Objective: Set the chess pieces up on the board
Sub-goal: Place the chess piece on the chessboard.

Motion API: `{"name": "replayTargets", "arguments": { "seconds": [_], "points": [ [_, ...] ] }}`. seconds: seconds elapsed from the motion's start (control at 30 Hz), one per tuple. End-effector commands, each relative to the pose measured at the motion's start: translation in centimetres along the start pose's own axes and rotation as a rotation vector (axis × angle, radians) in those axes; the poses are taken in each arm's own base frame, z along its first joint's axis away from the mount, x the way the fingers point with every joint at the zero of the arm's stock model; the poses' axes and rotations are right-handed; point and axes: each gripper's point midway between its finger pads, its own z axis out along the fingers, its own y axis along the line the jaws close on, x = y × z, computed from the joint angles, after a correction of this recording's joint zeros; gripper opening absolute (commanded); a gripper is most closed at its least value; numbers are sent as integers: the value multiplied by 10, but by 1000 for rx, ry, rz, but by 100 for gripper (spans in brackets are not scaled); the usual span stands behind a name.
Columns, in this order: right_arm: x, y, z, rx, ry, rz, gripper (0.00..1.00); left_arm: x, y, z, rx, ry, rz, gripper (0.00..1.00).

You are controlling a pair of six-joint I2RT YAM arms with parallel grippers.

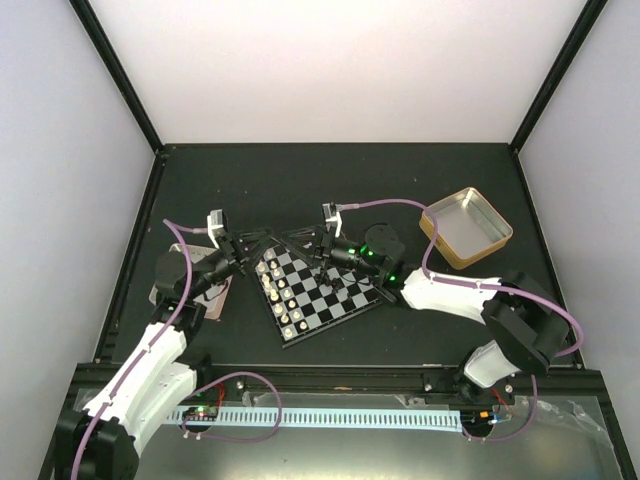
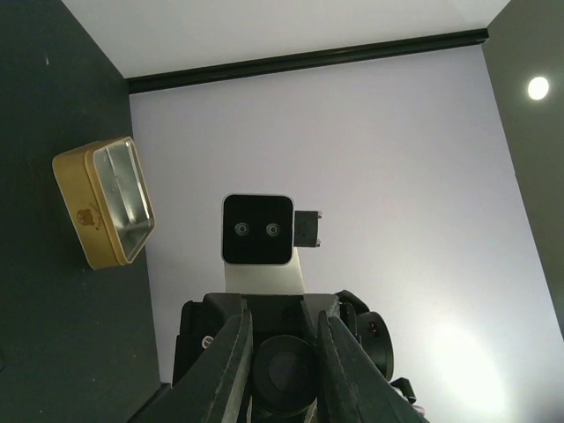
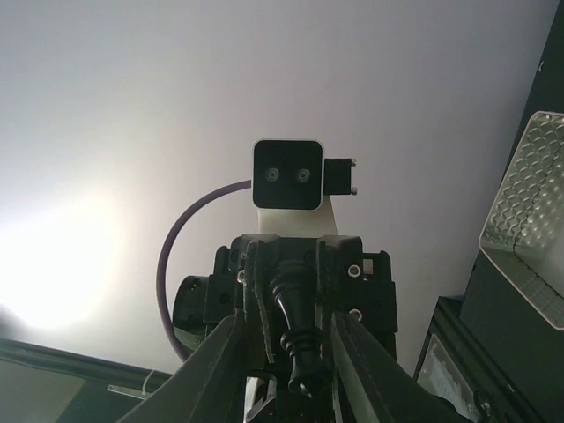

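Two grippers meet tip to tip over the far edge of the board (image 1: 335,292), which lies skewed on the dark table (image 1: 350,180). The left gripper (image 2: 278,310) comes in from the board's left side. In its wrist view its fingers (image 2: 231,366) press on either side of a round black disc, the base of a black chess piece (image 3: 298,339) seen end-on, so it is pinching that piece. The right gripper (image 3: 289,319) reaches in from the board's right. Its fingers (image 3: 220,374) are spread wider than the piece, whose head points toward that wrist camera with a gap on each side. Cream-white pieces (image 1: 282,295) stand in two rows along the board's left edge. A gold tin (image 1: 440,238) sits to the far right of the board, well apart. A silver-pink tray (image 1: 215,290) lies just beside the board's left side, partly under the left arm.
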Motion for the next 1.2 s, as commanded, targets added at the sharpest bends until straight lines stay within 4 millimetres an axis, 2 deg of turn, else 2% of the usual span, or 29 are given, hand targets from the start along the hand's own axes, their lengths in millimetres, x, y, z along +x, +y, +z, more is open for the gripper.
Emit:
{"name": "replayTargets", "arguments": {
  "seconds": [0.0, 0.17, 0.4, 0.6, 0.73, 0.83, 0.93, 1.03, 1.17],
  "points": [
    [1, 25, 5, -70, 12, -30, 27, -2, -7, 0, 41, -19, -26, 2],
    [5, 27, 9, -86, 40, -33, 26, -3, -9, -1, 48, -27, -34, 2],
    [6, 27, 10, -83, 49, -35, 18, -5, -8, 0, 47, -35, -42, 1],
    [5, 27, 9, -70, 41, -60, 3, -4, -5, -1, 40, -35, -45, 3],
    [2, 16, 7, 7, 24, -124, 1, -2, -3, -2, 19, -31, -21, 19],
    [2, 0, 3, 85, 40, -173, 1, 0, 5, -5, -37, -34, 28, 39],
    [1, -25, -8, 204, 84, -237, 1, -2, 30, -13, -176, -61, 101, 64],
    [-5, -60, -32, 399, 120, -308, 1, -6, 48, -26, -300, -104, 212, 77],
    [-21, -105, -77, 720, 174, -420, 1, -12, 62, -46, -468, -124, 404, 83]
  ]
}}
